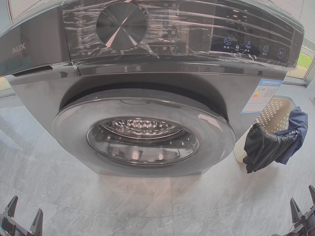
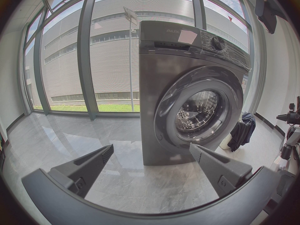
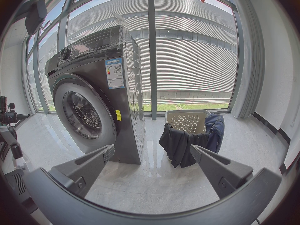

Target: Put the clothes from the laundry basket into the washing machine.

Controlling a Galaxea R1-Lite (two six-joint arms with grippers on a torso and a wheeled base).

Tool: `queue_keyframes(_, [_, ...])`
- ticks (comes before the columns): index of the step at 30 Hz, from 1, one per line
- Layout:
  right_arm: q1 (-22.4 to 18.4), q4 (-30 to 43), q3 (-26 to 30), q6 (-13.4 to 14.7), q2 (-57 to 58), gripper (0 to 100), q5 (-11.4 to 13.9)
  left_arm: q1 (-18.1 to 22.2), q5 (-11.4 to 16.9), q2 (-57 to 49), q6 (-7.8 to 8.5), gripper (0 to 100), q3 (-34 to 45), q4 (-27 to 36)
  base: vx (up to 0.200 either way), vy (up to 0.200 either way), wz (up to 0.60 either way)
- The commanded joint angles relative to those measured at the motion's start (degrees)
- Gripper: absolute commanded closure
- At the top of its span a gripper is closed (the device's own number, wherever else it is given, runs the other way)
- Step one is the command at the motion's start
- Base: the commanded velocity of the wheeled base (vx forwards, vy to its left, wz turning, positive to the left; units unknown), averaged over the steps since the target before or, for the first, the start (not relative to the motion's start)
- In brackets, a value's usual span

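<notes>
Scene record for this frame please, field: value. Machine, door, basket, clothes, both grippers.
washing machine: front-loader, on the floor ahead
door: shut, no clothes seen through the glass
laundry basket: on the floor, right of the machine in the head view
black garment: draped over basket rim, hanging outside
navy garment: draped over rim, touching the black one
left gripper: jaws open, empty
right gripper: jaws open, empty
</notes>
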State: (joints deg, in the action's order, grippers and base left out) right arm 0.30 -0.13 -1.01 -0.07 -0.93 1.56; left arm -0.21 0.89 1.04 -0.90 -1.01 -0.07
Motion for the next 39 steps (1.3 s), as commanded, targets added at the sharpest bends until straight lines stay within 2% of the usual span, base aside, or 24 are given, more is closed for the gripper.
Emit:
queue_keyframes(1, [0.0,0.0,1.0,0.0,0.9,0,0.0,0.0,0.0,-0.9,-0.06,0,1.0,0.0,0.000,0.000,0.00])
queue_keyframes(6, [0.0,0.0,1.0,0.0,0.9,0,0.0,0.0,0.0,-0.9,-0.06,0,1.0,0.0,0.000,0.000,0.00])
queue_keyframes(12, [0.0,0.0,1.0,0.0,0.9,0,0.0,0.0,0.0,-0.9,-0.06,0,1.0,0.0,0.000,0.000,0.60])
queue_keyframes(31, [0.0,0.0,1.0,0.0,0.9,0,0.0,0.0,-0.1,-0.9,-0.24,0,1.0,0.0,0.000,0.000,0.00])
queue_keyframes(34, [0.0,0.0,1.0,0.0,0.9,0,0.0,0.0,-0.1,-0.9,-0.24,0,1.0,-0.1,0.200,0.000,0.00])
queue_keyframes(39, [0.0,0.0,1.0,0.0,0.9,0,0.1,0.0,-0.1,-0.9,-0.06,0,1.0,0.0,0.000,0.000,0.00])
